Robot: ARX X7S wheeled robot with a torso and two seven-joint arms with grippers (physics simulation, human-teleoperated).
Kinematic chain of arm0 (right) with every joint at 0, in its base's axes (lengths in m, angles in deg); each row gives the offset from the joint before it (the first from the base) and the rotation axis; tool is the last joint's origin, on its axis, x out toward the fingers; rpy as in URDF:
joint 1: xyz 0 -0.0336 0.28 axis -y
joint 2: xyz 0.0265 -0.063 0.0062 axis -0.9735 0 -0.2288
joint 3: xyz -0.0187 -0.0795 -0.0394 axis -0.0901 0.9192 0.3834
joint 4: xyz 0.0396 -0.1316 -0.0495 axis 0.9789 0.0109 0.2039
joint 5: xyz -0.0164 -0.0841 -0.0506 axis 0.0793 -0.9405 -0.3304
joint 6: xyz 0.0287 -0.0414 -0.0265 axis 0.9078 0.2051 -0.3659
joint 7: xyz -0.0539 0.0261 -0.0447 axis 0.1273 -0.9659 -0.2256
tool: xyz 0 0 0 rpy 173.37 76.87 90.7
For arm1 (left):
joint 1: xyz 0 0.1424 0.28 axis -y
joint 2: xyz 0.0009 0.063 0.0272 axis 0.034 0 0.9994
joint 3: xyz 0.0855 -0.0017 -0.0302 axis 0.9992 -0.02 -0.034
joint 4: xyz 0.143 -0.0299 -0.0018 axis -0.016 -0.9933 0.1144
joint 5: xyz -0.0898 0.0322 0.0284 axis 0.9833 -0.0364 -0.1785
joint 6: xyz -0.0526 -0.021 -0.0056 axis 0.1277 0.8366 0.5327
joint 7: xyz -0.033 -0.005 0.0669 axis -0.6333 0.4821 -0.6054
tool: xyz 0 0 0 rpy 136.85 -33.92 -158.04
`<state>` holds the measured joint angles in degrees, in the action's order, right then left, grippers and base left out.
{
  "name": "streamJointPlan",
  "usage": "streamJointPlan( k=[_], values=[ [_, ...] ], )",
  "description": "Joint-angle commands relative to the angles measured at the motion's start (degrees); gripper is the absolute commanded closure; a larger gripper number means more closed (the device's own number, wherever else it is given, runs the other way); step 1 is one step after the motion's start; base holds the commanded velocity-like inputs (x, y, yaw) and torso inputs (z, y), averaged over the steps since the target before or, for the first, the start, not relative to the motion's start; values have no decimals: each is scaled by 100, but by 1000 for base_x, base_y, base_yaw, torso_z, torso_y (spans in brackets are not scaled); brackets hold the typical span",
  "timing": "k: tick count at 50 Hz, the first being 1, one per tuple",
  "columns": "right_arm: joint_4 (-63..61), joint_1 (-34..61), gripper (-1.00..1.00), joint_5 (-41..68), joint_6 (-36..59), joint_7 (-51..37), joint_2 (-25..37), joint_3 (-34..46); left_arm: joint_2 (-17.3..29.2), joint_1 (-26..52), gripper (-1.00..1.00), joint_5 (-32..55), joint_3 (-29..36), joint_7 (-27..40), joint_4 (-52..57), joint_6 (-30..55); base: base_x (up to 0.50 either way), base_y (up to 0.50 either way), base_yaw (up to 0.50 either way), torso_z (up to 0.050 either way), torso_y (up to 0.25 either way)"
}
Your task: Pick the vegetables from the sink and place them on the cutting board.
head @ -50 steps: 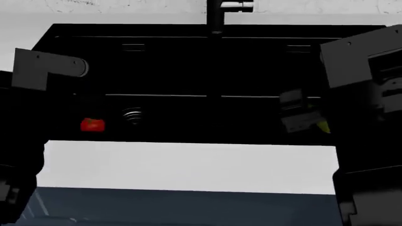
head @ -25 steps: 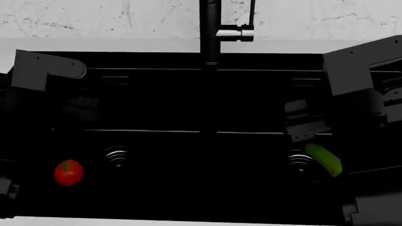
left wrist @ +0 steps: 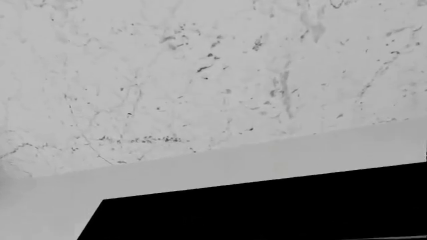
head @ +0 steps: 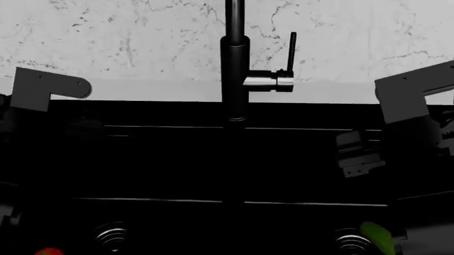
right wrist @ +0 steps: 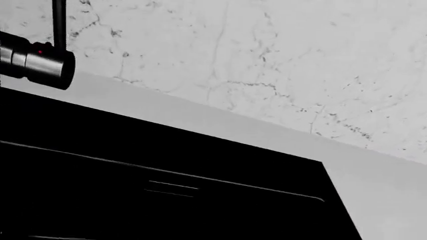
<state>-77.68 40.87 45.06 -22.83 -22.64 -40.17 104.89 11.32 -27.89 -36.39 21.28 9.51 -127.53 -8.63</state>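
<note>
**Vegetables at the Near Edge of the Sink, Both Arms Raised**

Nearest to us in the head view, two vegetables show at the bottom border. The tomato point(head: 48, 251) appears only as a thin red sliver in the left basin, close to the left drain point(head: 110, 234); we cannot see its stem or its full shape. The cucumber point(head: 378, 238) lies in the right basin, just beside the right drain point(head: 351, 240). It is smooth and green, brighter along its upper side. Its long axis runs diagonally, the visible end pointing away from us and toward the drain, the other end cut off by the border.

Both drains are round, ribbed metal rings set in the black floor of the sink point(head: 170, 159). The sink is rectangular, with thin pale lines marking its ledges.

We see the left arm point(head: 42, 87) as a dark grey bracket at the left side, and the right arm point(head: 415, 98) as a larger one at the right. A grey block point(head: 358, 154) hangs beside the right arm above the right basin. We cannot tell how either gripper's jaws stand; neither wrist view shows fingers.

Farther back, the black faucet point(head: 235, 64) rises from the sink's rear rim, with a metal side handle point(head: 269, 81). Behind it stands the white marbled wall point(head: 127, 37).
</note>
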Motion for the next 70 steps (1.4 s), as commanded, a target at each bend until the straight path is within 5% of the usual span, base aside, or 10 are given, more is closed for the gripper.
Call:
streamJointPlan(
  k=[1, 17, 21, 25, 37, 54, 61, 70],
  values=[
    [-215, -220, -100, 106, 124, 120, 194, -48, 53, 48, -100, 117, -101, -78, -581, -472, 500, 0, 0, 0, 0],
    [-1730, -761, -100, 646, 921, 747, 973, -146, 665, -659, -100, 693, -158, -1133, 1388, 569, 500, 0, 0, 0, 1],
    [-2686, -683, -100, 1182, 1592, 1388, 1448, -64, 1318, -1232, -100, 948, 349, -2158, 3089, 1375, 375, 0, 0, 0, 0],
    [-3276, -574, -100, 1648, 2021, 2053, 2032, 88, 2022, -1527, -100, 971, 941, -3160, 3988, 1306, 30, 0, 0, 0, 0],
    [-3957, -339, -100, 2719, 2935, 3087, 2957, 558, 2952, -1781, -100, 1076, 1382, -4356, 4381, 982, 30, 0, 0, 0, 0],
    [-3691, 3145, -100, 7245, 2943, 691, 4311, 3019, 3954, -1787, -100, 1277, 1358, -4728, 5880, 1872, 30, 0, 0, 0, -82],
    [-3520, 4312, -100, 8013, 2933, 338, 4364, 4266, 4268, -1667, -100, 1072, 1637, -4899, 6167, 2184, 30, 0, 0, -2, -250],
    [-3538, 5254, -100, 8418, 2907, 135, 4485, 4960, 4431, -1524, -100, 869, 1933, -5074, 6331, 2368, 29, 0, 3, -3, -250]
  ],
)
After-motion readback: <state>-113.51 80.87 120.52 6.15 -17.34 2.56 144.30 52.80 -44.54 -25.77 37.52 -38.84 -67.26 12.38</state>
